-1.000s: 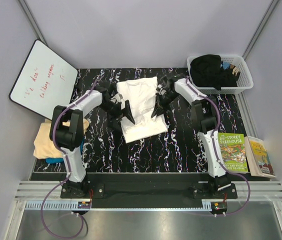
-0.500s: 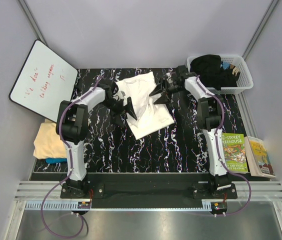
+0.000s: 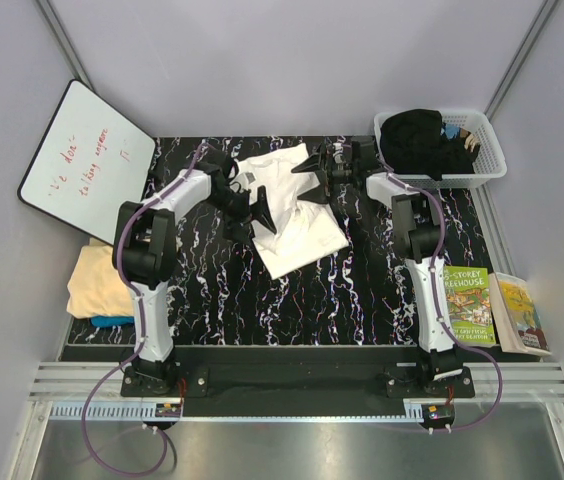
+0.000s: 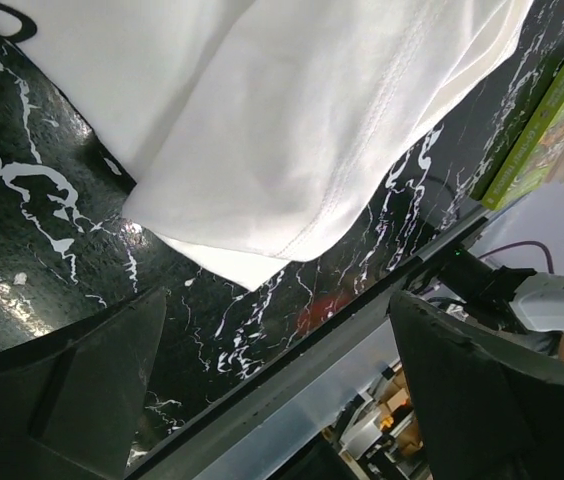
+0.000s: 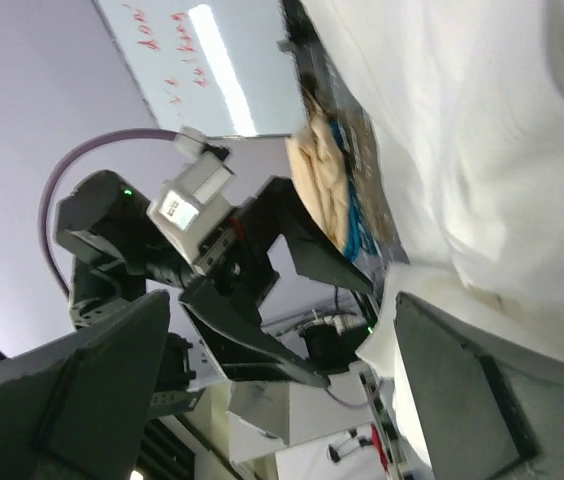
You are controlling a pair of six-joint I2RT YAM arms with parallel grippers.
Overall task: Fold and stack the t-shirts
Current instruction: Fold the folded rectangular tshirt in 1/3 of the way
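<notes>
A white t-shirt lies folded on the black marbled table, its upper part loosely bunched. My left gripper stands open over the shirt's left edge with nothing between its fingers. In the left wrist view the white t-shirt fills the top, beyond the left gripper. My right gripper is open at the shirt's far right corner, holding nothing. The right wrist view has the white t-shirt beside the open right gripper. A peach t-shirt lies on a teal one at the table's left edge.
A white basket with dark clothes stands at the back right. Two books lie at the right edge. A whiteboard leans at the back left.
My right gripper has opened, let go of the white shirt and drawn back toward the far side. The shirt has swung a little to the right. The left gripper stayed open.
</notes>
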